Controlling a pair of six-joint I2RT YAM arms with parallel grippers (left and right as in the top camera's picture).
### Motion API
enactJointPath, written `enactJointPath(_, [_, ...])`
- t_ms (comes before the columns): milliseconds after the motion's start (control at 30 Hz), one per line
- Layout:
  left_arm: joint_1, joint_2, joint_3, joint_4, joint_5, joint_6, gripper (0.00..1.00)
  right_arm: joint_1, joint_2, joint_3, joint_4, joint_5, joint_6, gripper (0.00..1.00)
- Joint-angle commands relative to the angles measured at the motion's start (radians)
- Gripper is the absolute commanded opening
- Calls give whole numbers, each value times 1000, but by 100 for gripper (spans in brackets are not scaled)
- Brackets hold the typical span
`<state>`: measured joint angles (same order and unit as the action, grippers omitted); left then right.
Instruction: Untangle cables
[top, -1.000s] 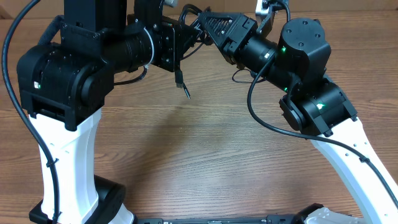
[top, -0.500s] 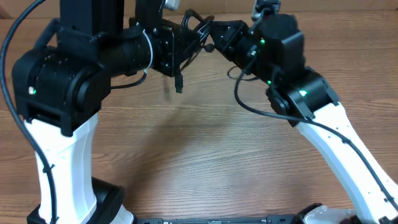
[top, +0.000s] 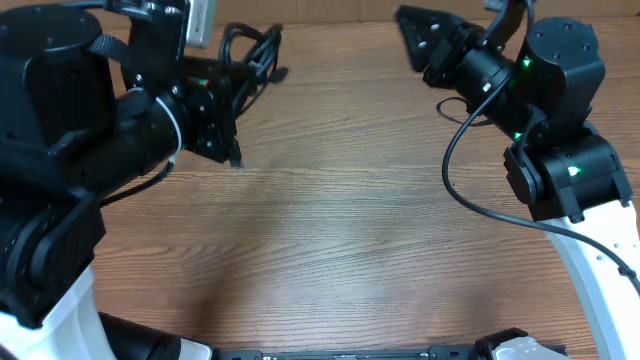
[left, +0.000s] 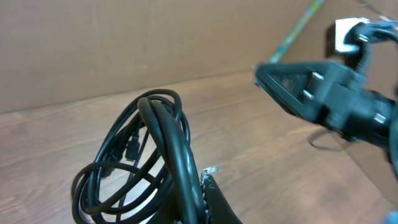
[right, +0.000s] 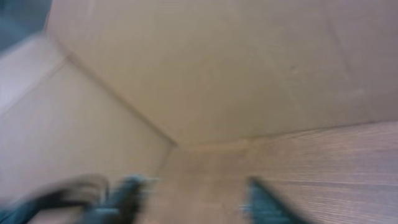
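While the left gripper clamps tight on the black cables near the wooden table's far left edge, they form one looped coil, with nothing separated yet. The right gripper hangs well apart from them; its jaws are half open.

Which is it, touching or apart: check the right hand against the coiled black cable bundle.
Apart. Overhead view shows the right hand far across bare wooden table from the coiled black cable bundle.
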<state>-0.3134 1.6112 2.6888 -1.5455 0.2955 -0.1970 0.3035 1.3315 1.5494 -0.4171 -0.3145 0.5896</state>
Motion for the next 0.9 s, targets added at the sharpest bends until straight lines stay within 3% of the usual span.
enactJointPath(0, [-16, 71, 10, 3, -77, 40, 6, 5, -13, 16, -27, -100, -189, 100])
enactJointPath(133, [-72, 186, 10, -64, -97, 43, 4, 5, -38, 16, -30, -128, -321, 100])
enactJointPath(233, [-118, 266, 10, -91, -133, 93, 4, -2, -77, 16, -37, -128, -510, 100])
enactJointPath(333, [-179, 343, 10, -128, -119, 279, 6, -3, -137, 16, -49, -94, -701, 100])
enactJointPath(467, [-241, 417, -15, -144, -92, 488, 13, -3, -216, 16, -58, 96, -711, 100])
enactJointPath(533, [-251, 446, -27, -144, -87, 528, 25, -3, -244, 16, -77, 175, -712, 100])
enactJointPath(567, [-251, 457, -31, -144, -87, 534, 68, -3, -254, 16, -90, 201, -725, 100])
enactJointPath(600, [-251, 474, -31, -144, -87, 534, 100, -3, -264, 16, -114, 238, -745, 100])
enactJointPath(733, [-247, 486, -26, -127, -93, 521, 100, -3, -270, 16, -205, 290, -760, 100])
enactJointPath(867, [-240, 403, 104, -68, -205, 337, 100, -3, -194, 15, -304, 290, -688, 100])
